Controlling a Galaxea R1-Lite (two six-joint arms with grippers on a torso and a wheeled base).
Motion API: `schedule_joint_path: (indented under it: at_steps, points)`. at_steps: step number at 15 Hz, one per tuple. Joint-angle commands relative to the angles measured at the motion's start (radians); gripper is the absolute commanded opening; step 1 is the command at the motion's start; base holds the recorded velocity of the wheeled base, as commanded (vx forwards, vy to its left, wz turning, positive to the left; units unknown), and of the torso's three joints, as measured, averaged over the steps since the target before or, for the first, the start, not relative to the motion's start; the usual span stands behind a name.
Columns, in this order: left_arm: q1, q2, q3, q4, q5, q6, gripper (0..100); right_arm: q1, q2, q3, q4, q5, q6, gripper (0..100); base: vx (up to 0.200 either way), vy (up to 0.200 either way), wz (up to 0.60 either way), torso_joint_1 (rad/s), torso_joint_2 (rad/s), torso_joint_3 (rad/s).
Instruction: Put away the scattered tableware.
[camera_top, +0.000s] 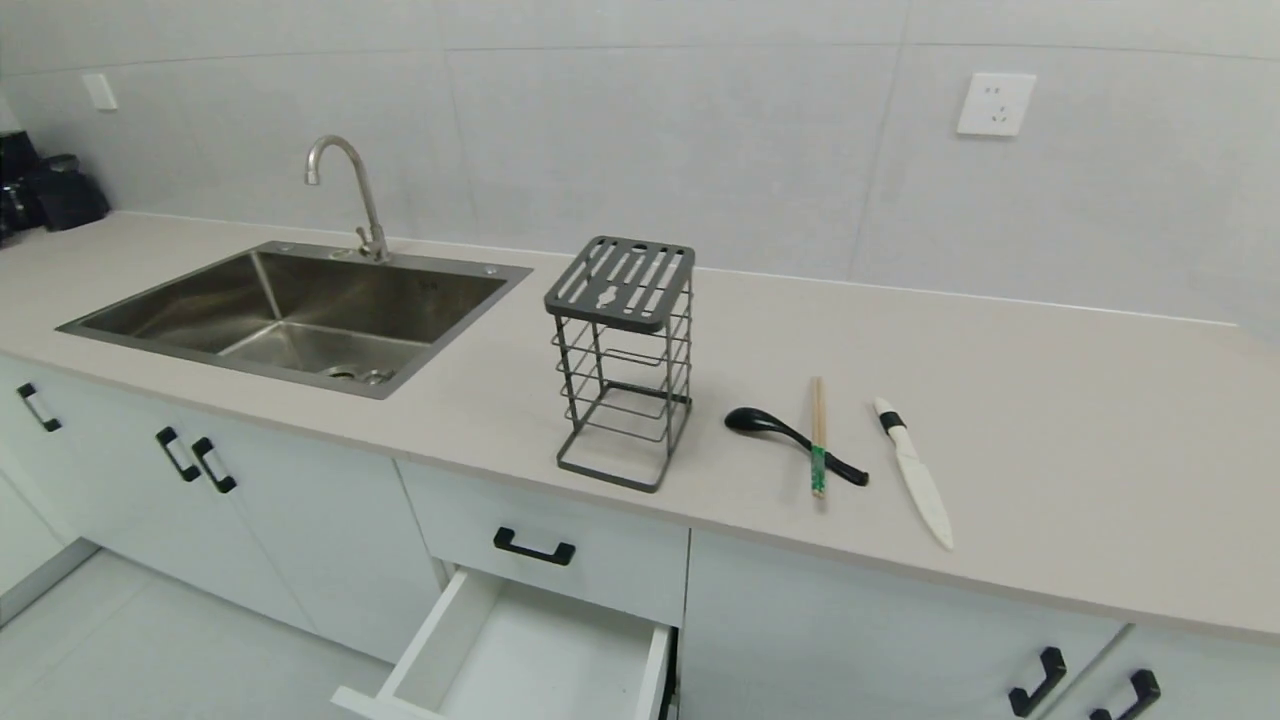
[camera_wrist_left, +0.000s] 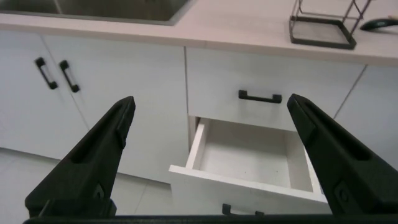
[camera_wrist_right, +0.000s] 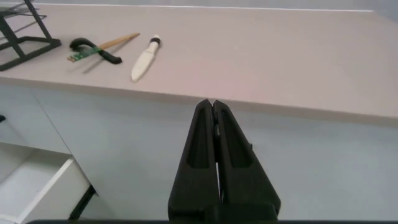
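Nothing of the task is done yet: all three pieces of tableware lie loose on the table (camera_top: 1050, 430), right of the middle and close to its near edge. The black spoon (camera_top: 760, 423) lies farthest left, and its handle runs to the right under or against the chopsticks (camera_top: 818, 430), which cross it and point from far to near. The white knife (camera_top: 915, 478) lies just to their right, apart from both, with its blade angled toward the near edge. To the left of the spoon stands a wire rack (camera_top: 622, 300) with a slotted top, upright and holding nothing; its slots suggest it is meant to take the pieces standing on end, so it is probably where they should go. Below and slightly left of the rack, a drawer (camera_wrist_left: 198, 146) is pulled out with nothing in it, which makes it a second possible place for them. Farther left is the sink (camera_top: 150, 312). The left tool (camera_wrist_left: 209, 99) is held higher than the table top, facing the drawer, with its fingers spread wide and nothing between them, as if ready to take something. The right tool (camera_wrist_right: 212, 106) is also higher than the table top, off to the right of the knife, with its fingers pressed together and nothing in them. It would have to spread them before it could pick anything up. The knife is nearest to it and lies clear of the other pieces, so it looks like the easiest first pick.
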Motion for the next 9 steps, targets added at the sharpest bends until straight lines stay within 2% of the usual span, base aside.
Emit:
schedule_joint_path:
  at_steps: [1,3,9]
  points:
    - [0.002,0.001,0.0,0.0,0.0,0.0,100,0.0,0.001,0.0,0.001,0.0,0.0,0,0.0,0.0,0.0,0.286,-0.53,-0.261]
    - [0.0,0.001,0.0,0.0,0.0,0.0,100,0.0,0.001,0.0,0.001,0.0,0.0,0,0.0,0.0,0.0,0.176,-0.31,-0.154]
    - [0.0,0.001,0.0,0.0,0.0,0.0,100,0.0,0.001,0.0,0.001,0.0,0.001,0,0.0,0.0,0.0,0.016,-0.03,-0.017]
